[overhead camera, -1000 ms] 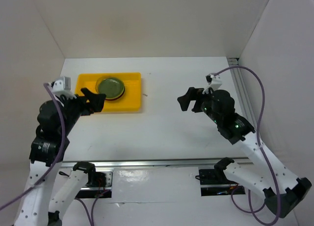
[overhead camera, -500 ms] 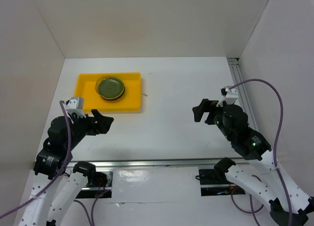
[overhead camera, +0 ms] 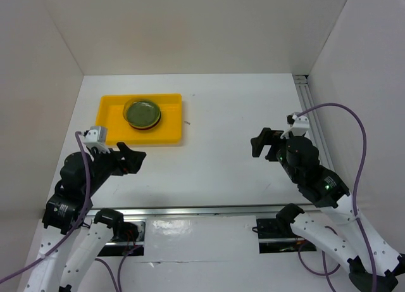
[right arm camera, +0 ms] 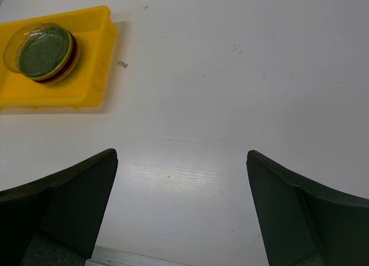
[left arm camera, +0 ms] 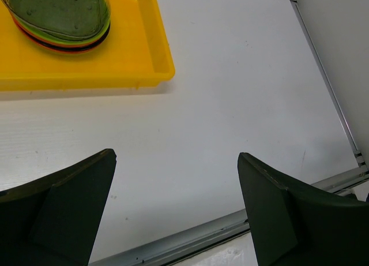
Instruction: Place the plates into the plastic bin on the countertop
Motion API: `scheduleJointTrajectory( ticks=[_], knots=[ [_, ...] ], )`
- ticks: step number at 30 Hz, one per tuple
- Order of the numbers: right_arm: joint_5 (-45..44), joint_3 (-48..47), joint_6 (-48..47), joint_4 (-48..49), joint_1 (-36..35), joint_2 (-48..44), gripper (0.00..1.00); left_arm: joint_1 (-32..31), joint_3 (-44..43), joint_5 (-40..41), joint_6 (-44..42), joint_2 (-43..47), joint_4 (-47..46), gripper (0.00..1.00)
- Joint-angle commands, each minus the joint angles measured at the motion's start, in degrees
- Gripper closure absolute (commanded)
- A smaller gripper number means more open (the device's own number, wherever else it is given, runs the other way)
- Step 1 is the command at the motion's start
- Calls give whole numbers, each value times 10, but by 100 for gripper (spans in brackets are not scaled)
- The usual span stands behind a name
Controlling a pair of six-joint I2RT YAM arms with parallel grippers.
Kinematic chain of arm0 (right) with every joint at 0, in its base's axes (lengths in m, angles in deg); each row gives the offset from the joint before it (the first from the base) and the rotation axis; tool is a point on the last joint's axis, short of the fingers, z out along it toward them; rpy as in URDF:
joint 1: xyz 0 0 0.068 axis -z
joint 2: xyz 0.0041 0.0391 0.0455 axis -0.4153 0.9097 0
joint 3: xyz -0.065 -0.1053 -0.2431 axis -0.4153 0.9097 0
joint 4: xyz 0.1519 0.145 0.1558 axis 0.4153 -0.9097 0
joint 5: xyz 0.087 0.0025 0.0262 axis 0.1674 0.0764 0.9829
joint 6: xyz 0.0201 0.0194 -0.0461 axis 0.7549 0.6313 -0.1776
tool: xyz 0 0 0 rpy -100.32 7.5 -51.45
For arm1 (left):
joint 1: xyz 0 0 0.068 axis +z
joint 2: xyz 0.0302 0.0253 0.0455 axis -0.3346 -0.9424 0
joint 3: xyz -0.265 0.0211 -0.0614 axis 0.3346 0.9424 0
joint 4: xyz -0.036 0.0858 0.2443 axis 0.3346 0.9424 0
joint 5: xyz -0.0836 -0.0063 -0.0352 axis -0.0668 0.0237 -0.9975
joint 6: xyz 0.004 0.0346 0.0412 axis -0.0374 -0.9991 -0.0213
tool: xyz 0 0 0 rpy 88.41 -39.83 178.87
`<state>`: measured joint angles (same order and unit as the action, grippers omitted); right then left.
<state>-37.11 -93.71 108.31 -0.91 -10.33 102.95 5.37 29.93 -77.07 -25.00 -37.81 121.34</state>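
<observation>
Plates (overhead camera: 142,113) nest in 1 stack in the yellow bin (overhead camera: 171,122) — seemingly all — so left gripper (overhead camera: 134,158) and right gripper (overhead camera: 256,146) hang spread, empty.

The plates (overhead camera: 142,113) sit in one neat stack, a clear one on top with lime green beneath it and orange and black edges showing lower down. The stack rests flat near the middle of the shallow yellow bin (overhead camera: 171,131), which lies on the far left of the white desk (overhead camera: 215,159).
</observation>
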Motion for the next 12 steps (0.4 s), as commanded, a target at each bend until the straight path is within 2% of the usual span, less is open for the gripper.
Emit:
scheduleJointTrajectory(
  ticks=[1, 12],
  knots=[
    [-14, 1, 7, -8, -5, 0, 0, -2, -3, 5, 12, 9, -13, 0],
    [-14, 1, 7, -8, -5, 5, 0, -2, -3, 5, 12, 4, -13, 0]
  ],
)
